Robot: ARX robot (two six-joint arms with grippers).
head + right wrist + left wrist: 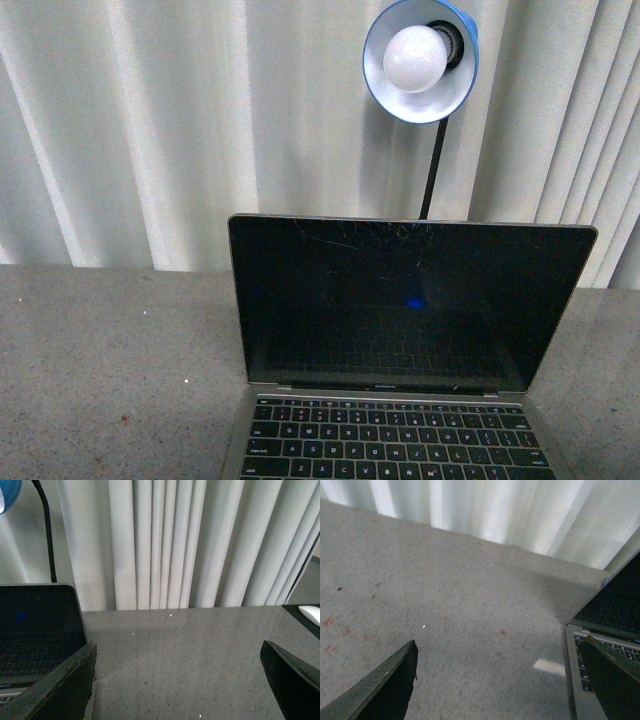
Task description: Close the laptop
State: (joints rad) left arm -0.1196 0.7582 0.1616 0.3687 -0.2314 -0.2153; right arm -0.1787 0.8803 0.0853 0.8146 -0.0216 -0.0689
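The laptop [405,330] stands open at the middle of the grey table, its scratched black screen upright and facing me, black keys below. Neither arm shows in the front view. My left gripper [500,650] is open over bare table just left of the laptop [615,630]; one of its fingers [612,680] hangs over the keyboard's left edge. My right gripper [177,652] is open above the table to the right of the laptop [37,630], with one finger [65,690] near the laptop's right edge. Nothing is held.
A blue desk lamp [420,55] on a black stem rises behind the screen. White curtains [150,120] close off the back of the grey table [100,370]. A white object on a dark surface [311,614] lies at the far right.
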